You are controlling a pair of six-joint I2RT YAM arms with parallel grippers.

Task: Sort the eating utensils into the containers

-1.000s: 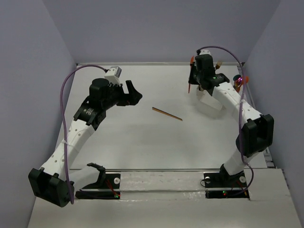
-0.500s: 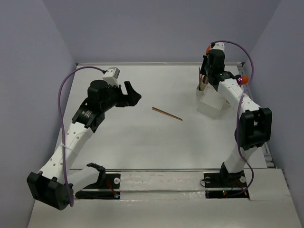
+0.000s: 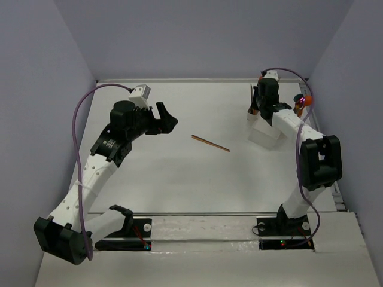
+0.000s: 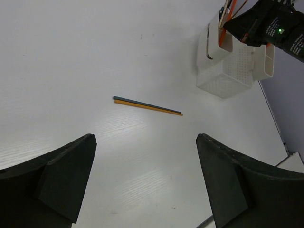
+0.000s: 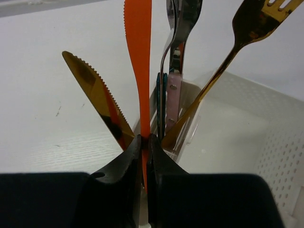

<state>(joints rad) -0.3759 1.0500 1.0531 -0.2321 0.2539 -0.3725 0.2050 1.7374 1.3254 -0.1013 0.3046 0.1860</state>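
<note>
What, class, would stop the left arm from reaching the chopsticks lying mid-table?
Probably nothing, so yes: the chopsticks lie alone on the bare table, straight ahead of the left arm's wide-open jaws, with nothing between them.

The arms (image 3: 90,170) are white with black joints, black left hand (image 3: 169,117) and right hand (image 3: 255,109), purple cables (image 3: 81,113).

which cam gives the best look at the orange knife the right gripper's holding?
Right wrist. The orange knife runs up the frame, its serrated edge clear, pinched in the shut right gripper. Top external shows at most an orange speck beside that gripper. Left wrist shows only thin orange slivers next to it.
</note>
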